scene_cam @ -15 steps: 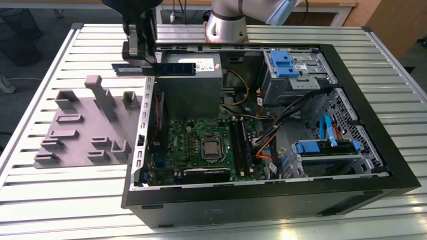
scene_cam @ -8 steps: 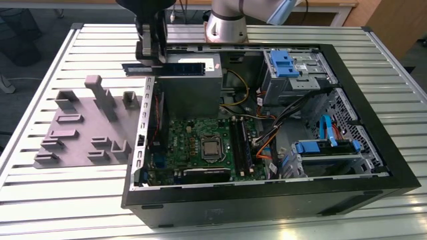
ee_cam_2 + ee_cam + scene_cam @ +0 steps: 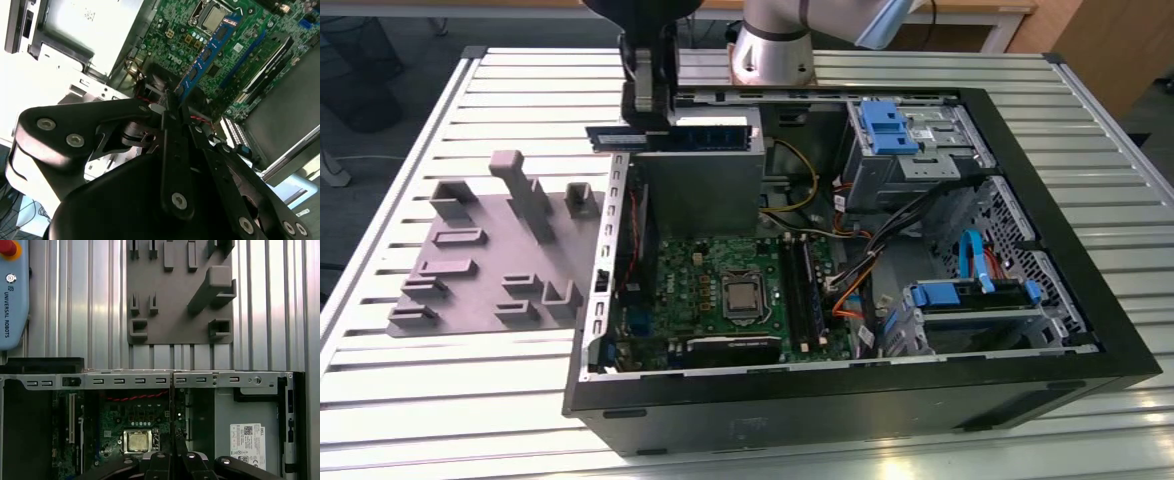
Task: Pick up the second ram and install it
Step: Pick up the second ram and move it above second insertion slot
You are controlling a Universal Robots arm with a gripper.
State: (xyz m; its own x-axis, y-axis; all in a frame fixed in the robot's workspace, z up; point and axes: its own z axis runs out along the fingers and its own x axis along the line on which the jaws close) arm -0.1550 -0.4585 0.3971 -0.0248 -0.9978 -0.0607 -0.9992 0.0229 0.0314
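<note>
My gripper [image 3: 650, 128] hangs over the back of the open computer case [image 3: 1067, 330], shut on the second ram [image 3: 700, 136]. This thin dark blue-green stick lies level above the grey metal power supply box [image 3: 700, 185]. In the second wrist view the ram [image 3: 207, 50] juts out from the closed fingertips of the gripper [image 3: 170, 107] over the green motherboard [image 3: 250, 30]. Edge-on in the first wrist view, the ram [image 3: 172, 410] is a thin line rising from the gripper [image 3: 172, 456]. The black slot rails [image 3: 801, 290] lie on the motherboard [image 3: 707, 290], lower in the case and apart from the stick.
A grey holder plate [image 3: 480, 260] with upright pegs lies on the slatted table at the exterior view's left of the case. Drive cages with blue clips [image 3: 897, 125] and cables [image 3: 854, 290] fill the case's right side. A teach pendant [image 3: 12, 295] lies on the table.
</note>
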